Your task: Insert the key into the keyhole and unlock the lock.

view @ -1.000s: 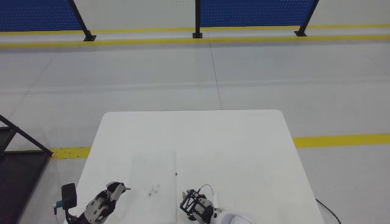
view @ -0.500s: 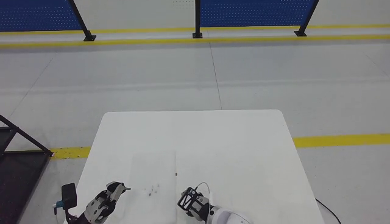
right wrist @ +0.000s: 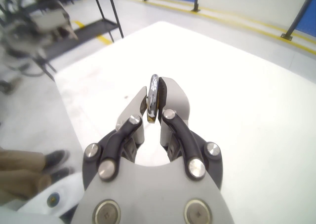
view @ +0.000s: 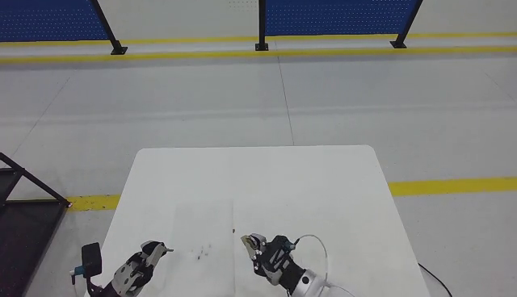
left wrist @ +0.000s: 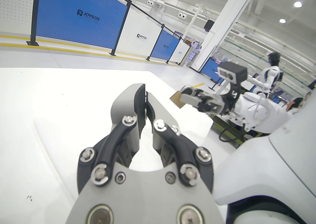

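The lock (right wrist: 153, 96) is clamped by its shackle in the right jaws above the white worktop (view: 307, 192). The left jaws are pressed together, seemingly on the key (right wrist: 72, 34), apart from the lock.

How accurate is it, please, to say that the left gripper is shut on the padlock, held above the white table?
Not quite: the side is wrong. It is the right gripper that is shut on the padlock, held above the white table. The right wrist view shows the lock clamped between its own fingers.
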`<control>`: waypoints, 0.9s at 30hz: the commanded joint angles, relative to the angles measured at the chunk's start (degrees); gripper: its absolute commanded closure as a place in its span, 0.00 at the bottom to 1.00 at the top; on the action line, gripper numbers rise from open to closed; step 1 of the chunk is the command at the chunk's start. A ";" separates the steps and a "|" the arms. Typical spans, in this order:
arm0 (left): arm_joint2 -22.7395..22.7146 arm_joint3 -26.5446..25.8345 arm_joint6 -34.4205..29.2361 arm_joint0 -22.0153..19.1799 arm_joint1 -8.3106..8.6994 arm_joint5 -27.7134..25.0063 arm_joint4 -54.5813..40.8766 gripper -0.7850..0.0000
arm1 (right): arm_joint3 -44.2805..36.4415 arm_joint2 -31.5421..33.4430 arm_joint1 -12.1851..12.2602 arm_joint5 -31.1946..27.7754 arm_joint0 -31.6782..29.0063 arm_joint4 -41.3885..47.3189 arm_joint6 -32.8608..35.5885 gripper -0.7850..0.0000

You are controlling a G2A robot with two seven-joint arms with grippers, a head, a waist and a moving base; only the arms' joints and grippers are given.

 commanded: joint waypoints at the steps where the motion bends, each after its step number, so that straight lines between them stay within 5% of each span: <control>1: 0.00 0.00 0.00 0.00 0.00 0.00 0.00 1.00 | -2.18 2.38 0.54 -3.36 -1.80 4.60 -0.83 1.00; 5: 0.00 0.00 0.00 0.00 0.00 0.00 0.00 1.00 | -4.28 6.93 1.46 -9.61 -3.16 12.36 -0.21 1.00; 21: 0.32 -0.39 -0.29 -0.27 -0.03 0.30 -0.41 1.00 | -3.26 7.08 1.38 -8.82 -2.54 14.00 -0.11 1.00; 27: 4.22 -2.84 -3.75 -0.53 -0.22 0.00 -9.96 1.00 | 1.12 5.18 0.67 -10.39 1.93 20.67 -4.65 1.00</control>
